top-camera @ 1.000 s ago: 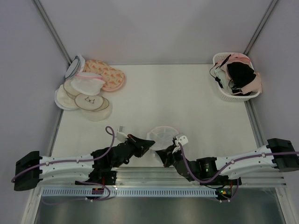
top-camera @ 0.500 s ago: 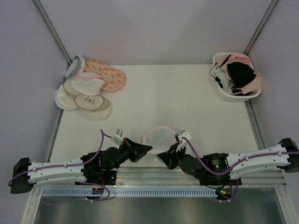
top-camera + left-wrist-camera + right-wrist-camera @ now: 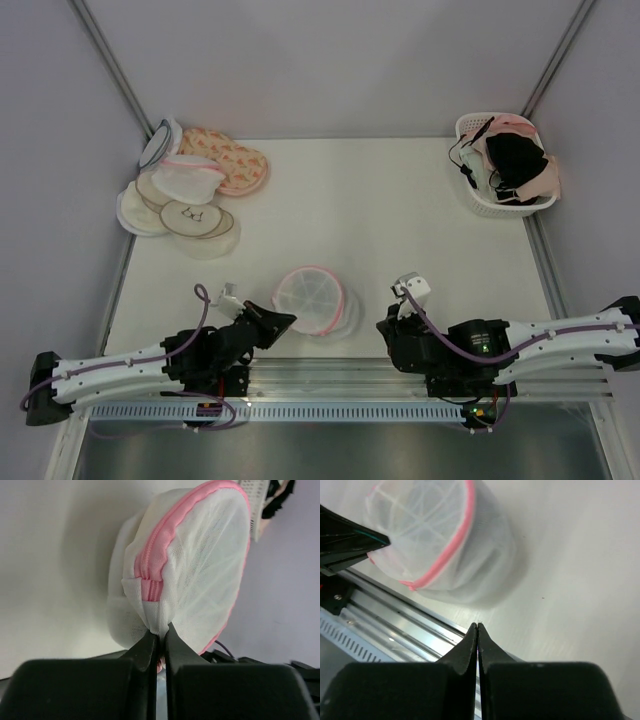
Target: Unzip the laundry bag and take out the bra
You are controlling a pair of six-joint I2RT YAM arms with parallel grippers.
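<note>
One pincer holds the laundry bag [image 3: 312,299], at 6 o'clock on the table [image 3: 400,200]: the left gripper [image 3: 159,636] clamps a mesh fold beside the pink zipper [image 3: 156,560], likely anchoring it, while the right gripper [image 3: 477,628], closed on nothing, waits at its 3 o'clock.

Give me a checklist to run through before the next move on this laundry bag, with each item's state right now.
1. Hold: the left gripper pinches the laundry bag by its mesh just below the zipper: ok.
2. Second arm engaged: not ok. The right gripper is apart from the bag, its fingers shut on nothing.
3. Zipper opened: not ok, it looks closed where visible.
4. Zipper pull located: cannot tell.
5. Bra inside: cannot tell through the mesh.
</note>
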